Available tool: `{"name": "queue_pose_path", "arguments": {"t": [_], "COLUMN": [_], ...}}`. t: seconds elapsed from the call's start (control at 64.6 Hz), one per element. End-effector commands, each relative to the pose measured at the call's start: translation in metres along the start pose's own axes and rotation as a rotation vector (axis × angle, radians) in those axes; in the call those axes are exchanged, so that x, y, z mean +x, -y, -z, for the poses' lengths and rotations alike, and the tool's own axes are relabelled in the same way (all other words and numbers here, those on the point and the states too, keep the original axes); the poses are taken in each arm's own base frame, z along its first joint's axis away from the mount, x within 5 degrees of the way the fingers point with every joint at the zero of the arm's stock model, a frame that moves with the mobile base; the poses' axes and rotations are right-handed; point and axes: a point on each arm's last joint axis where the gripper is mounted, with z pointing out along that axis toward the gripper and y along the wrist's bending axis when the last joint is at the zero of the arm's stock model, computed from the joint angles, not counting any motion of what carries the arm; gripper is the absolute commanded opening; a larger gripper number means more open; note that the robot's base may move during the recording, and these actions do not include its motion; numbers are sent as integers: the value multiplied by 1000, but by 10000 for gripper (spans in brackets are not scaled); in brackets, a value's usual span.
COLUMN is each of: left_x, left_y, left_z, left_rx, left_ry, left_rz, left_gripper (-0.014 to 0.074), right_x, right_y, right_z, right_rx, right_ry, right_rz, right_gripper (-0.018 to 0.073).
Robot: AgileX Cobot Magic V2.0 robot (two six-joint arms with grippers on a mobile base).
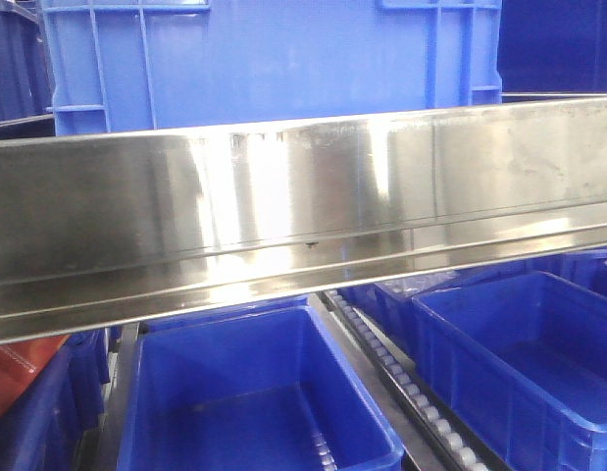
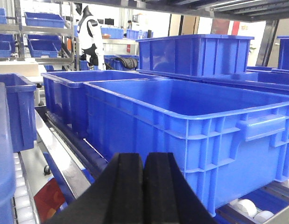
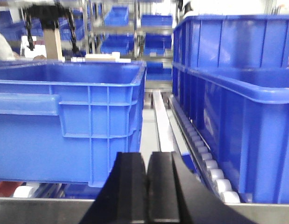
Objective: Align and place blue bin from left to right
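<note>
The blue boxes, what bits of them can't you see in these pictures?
- Front view: a shiny metal beam hides the lower part of the upper blue bin.
- Left wrist view: the shut left gripper covers the near wall's bottom corner; the picture edge cuts the bin's right end.
- Right wrist view: the shut right gripper blocks the left bin's bottom right corner; the background shelves are blurred.

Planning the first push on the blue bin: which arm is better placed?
Probably left: its shut pincer sits right at the blue bin wall. The right pincer, also shut, faces the gap beside it.
</note>
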Motion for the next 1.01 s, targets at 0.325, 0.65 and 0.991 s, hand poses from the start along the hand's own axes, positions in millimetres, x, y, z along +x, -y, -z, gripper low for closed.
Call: {"name": "queue_pose_path", "arguments": {"t": [0.325, 0.65, 0.991], "left_x": [-3, -3, -3], "left_y": [1, 1, 1], "left_z": [4, 4, 4], "left_rx": [13, 13, 13], "left_ry": [45, 45, 45], "left_rz": [8, 8, 8], "left_gripper": [-110, -110, -110], "right_x": [0, 0, 0], "right_y": [0, 0, 0], "right_z": [10, 10, 10], "right_rx": [4, 4, 4], "right_ry": [72, 72, 72], "right_rz": [16, 16, 16], "right_gripper": [-162, -162, -162]}}
